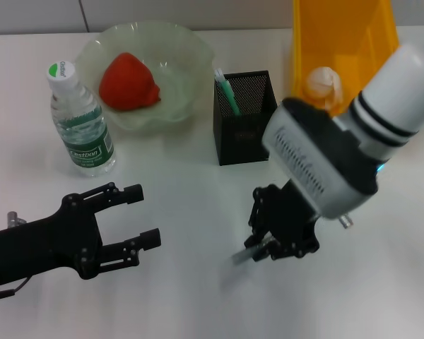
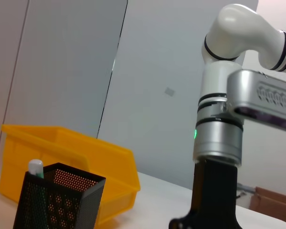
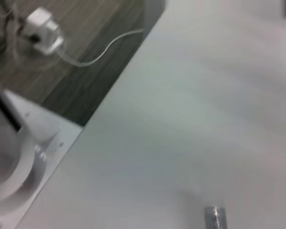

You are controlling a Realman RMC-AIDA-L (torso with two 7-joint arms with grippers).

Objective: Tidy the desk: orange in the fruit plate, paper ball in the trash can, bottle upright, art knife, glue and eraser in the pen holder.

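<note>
The orange (image 1: 129,82) lies in the green glass fruit plate (image 1: 180,53). The bottle (image 1: 81,123) stands upright left of the plate. A paper ball (image 1: 324,85) sits in the yellow trash can (image 1: 343,35). The black mesh pen holder (image 1: 244,131) holds a green-and-white glue stick (image 1: 227,93). My right gripper (image 1: 263,247) hangs just above the table in front of the pen holder, shut on a slim grey art knife (image 1: 244,254); the knife's tip (image 3: 214,218) also appears in the right wrist view. My left gripper (image 1: 147,215) is open at the near left. The eraser is out of view.
The left wrist view looks across at the pen holder (image 2: 57,200), the trash can (image 2: 86,157) and my right arm (image 2: 219,138). In the right wrist view the table edge (image 3: 109,102) drops to a floor with a white cable and plug (image 3: 43,31).
</note>
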